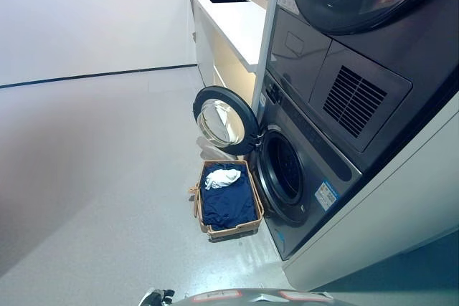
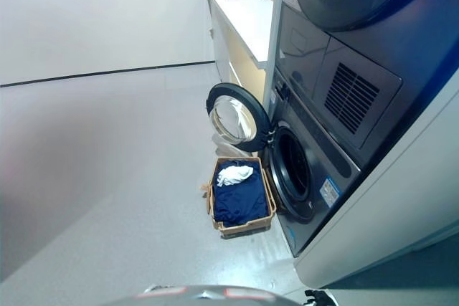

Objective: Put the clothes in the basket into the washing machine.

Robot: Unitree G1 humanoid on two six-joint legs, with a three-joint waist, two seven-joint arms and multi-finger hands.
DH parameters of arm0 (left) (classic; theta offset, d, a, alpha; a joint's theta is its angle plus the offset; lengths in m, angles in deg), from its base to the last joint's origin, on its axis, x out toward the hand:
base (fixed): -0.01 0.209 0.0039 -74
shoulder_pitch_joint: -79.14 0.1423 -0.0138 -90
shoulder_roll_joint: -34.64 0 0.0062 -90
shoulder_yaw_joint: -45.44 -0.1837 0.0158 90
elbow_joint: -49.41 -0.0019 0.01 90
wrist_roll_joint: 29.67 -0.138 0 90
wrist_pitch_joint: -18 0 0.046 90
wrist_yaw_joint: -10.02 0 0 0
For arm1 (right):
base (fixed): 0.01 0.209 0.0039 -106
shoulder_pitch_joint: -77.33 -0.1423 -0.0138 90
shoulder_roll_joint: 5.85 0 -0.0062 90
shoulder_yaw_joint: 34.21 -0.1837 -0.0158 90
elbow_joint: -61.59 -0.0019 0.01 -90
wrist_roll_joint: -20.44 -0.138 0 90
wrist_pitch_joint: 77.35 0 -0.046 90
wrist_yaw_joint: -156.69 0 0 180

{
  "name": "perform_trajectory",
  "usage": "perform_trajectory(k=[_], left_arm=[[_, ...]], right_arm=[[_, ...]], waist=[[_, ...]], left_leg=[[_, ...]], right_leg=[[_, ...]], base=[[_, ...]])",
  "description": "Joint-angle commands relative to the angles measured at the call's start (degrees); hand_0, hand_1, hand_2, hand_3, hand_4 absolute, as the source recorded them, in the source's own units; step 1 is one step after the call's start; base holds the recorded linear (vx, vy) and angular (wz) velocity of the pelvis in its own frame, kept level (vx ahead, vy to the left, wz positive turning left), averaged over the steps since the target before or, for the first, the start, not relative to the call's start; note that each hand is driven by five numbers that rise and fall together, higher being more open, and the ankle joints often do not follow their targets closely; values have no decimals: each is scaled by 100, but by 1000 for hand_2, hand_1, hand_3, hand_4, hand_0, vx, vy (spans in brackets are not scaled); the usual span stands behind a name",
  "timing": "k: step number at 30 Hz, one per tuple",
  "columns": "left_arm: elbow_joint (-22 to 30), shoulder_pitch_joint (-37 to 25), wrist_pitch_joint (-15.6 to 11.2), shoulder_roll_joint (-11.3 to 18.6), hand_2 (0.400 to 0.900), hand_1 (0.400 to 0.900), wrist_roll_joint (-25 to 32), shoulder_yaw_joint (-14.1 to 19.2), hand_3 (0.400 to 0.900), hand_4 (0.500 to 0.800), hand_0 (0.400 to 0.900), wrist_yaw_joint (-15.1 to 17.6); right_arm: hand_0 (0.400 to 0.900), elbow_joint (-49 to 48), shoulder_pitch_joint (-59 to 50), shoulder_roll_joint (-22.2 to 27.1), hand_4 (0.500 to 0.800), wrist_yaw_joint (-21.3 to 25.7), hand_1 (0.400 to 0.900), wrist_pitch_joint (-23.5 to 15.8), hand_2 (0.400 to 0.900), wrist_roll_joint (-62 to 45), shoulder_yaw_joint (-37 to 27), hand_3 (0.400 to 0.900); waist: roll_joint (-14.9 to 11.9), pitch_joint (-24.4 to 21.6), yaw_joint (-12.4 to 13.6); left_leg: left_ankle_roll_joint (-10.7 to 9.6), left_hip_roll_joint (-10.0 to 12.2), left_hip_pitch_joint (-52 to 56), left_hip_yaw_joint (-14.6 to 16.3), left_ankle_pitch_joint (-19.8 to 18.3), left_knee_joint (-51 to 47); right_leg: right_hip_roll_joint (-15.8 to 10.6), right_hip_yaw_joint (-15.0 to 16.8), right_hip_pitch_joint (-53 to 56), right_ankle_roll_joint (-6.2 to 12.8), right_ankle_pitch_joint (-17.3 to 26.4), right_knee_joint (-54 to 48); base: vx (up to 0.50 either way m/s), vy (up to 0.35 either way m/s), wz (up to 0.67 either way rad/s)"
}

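Two machines stand stacked, well ahead of the robot's hands: a dryer [image 1: 358, 5] above and the washing machine [image 1: 301, 177] below, its round door [image 1: 224, 120] swung wide open. A white counter [image 1: 237, 19] runs farther off. Just beside the drum opening, a basket [image 1: 233, 231] sits on the floor, holding blue clothes [image 1: 229, 206] with a white cloth [image 1: 222, 177] on top. Only slivers of the left hand [image 1: 154, 296] and right hand [image 2: 315, 297] show; I cannot tell their fingers' state.

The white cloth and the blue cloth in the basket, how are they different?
The white cloth is small and bunched up at the far end of the basket; the blue cloth is much bigger and spreads over most of it. The white one lies on top of the blue one. Both wait in the same basket by the open washer.
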Motion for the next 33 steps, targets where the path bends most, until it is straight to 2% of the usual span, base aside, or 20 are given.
perform_trajectory(k=[1,20,27,31,33], left_arm=[[-415,-91,-66,-45,900,900,-22,14,900,800,900,-57],[-457,-112,-38,-7,900,900,-35,61,900,800,900,-32],[-477,-169,-51,41,900,900,-13,114,900,800,900,-19],[-476,-173,-65,23,900,900,-11,107,900,800,900,-38],[-489,-166,-77,9,900,900,-18,91,900,800,900,-66]], right_arm=[[900,378,-145,-173,800,-12,900,-148,900,-103,106,900],[900,416,-123,-99,800,-31,900,-129,900,-95,15,900],[900,380,-179,-55,800,-58,900,-126,900,-129,-50,900],[900,363,-173,-20,800,-61,900,-118,900,-158,-122,900],[900,364,-123,10,800,-76,900,-122,900,-234,-232,900]], waist=[[-166,-222,47],[-158,-131,-6],[-141,-41,-7],[-135,1,-2],[-140,1,-6]], left_leg=[[-59,-116,-365,-59,-62,-9],[36,-210,-295,-93,-118,-9],[201,-360,-276,-111,-137,-9],[330,-534,-271,-144,-201,73],[421,-685,-285,-131,-349,252]], right_leg=[[-208,-363,-393,324,541,-94],[-320,-343,-428,348,505,114],[-494,-200,-673,384,434,600],[-659,-109,-739,441,457,781],[-808,-29,-782,461,481,943]], base=[[0,0,0],[4,25,1],[-6,106,0],[2,167,-5],[12,215,-4]])
